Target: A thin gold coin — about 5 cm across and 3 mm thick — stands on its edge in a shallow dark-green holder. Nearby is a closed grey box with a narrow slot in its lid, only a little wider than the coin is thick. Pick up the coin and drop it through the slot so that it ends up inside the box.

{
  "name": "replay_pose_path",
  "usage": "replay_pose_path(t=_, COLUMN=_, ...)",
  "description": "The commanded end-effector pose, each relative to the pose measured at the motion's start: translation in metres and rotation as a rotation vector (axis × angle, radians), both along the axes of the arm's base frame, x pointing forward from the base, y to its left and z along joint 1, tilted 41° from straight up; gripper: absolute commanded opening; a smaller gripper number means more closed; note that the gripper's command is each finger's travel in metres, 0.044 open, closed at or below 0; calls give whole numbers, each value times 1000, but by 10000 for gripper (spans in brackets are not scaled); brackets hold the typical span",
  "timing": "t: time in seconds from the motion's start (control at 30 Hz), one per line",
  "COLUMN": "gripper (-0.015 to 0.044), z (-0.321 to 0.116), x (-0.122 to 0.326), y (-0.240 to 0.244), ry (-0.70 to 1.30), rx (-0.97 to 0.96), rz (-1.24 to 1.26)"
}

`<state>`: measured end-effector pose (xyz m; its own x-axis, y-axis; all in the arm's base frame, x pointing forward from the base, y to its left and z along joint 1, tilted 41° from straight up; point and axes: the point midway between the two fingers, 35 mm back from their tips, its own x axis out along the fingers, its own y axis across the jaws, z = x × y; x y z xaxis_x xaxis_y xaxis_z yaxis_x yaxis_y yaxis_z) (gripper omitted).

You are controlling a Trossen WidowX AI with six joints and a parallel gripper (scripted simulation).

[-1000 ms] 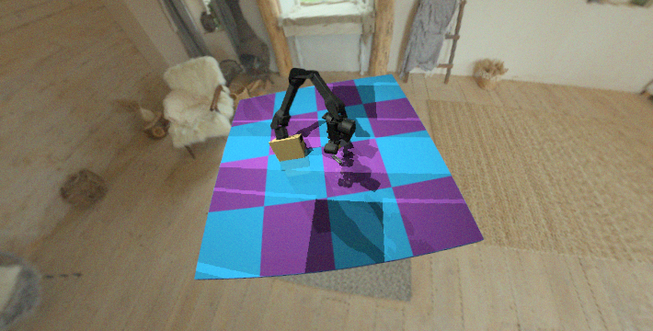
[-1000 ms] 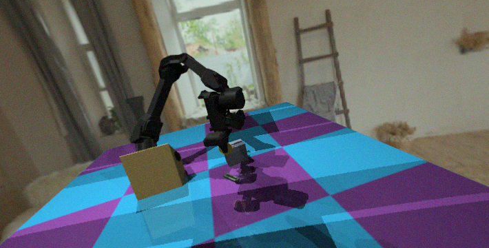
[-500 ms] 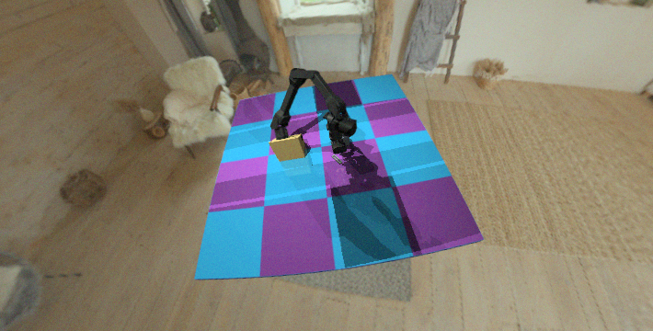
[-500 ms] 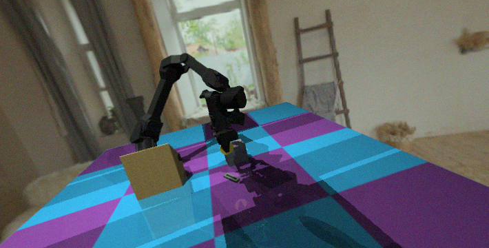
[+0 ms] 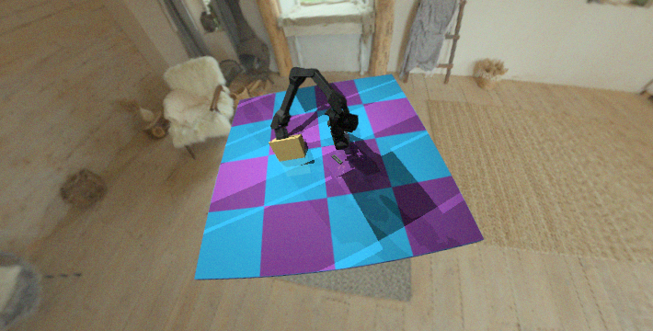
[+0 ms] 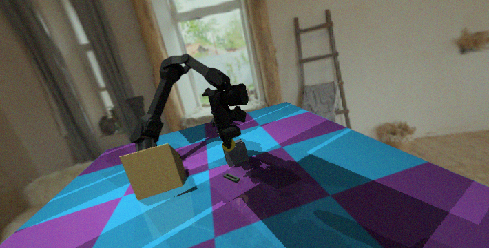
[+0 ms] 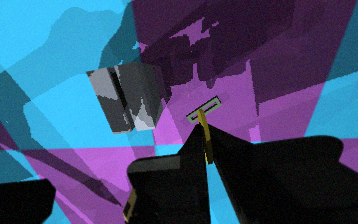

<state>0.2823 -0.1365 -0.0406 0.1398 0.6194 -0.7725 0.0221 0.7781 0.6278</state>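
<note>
Ref = box (image 6: 237, 155) (image 7: 132, 97). Gripper (image 5: 340, 146) (image 6: 229, 144) (image 7: 201, 127) w/ jaws pinching coin (image 6: 229, 145) (image 7: 206, 137), coin out of box, up off the mat (image 5: 294, 234) (image 6: 237, 227) (image 7: 75, 162). Holder (image 5: 337, 159) (image 6: 231, 178) (image 7: 204, 110) on mat near box, coin not in it. Tan block (image 5: 288, 148) (image 6: 153, 172) also on mat, farther from box than holder is.

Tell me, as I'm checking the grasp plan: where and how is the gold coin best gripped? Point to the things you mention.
Probably on the two flat faces of the coin (image 6: 233, 144) (image 7: 205, 131), near its upper rim, from above: the wrist view shows it thin and edge-on, and this leaves its lower edge free for the slot (image 7: 118, 86).
</note>
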Motion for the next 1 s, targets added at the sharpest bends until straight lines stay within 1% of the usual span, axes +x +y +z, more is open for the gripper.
replay_pose_path(t=0.0, gripper=0, z=7, x=5, y=7, ry=1, rx=4, rz=-4)
replay_pose_path(t=0.97, gripper=0, z=53, x=33, y=58, ry=-2, rx=12, rz=-4)
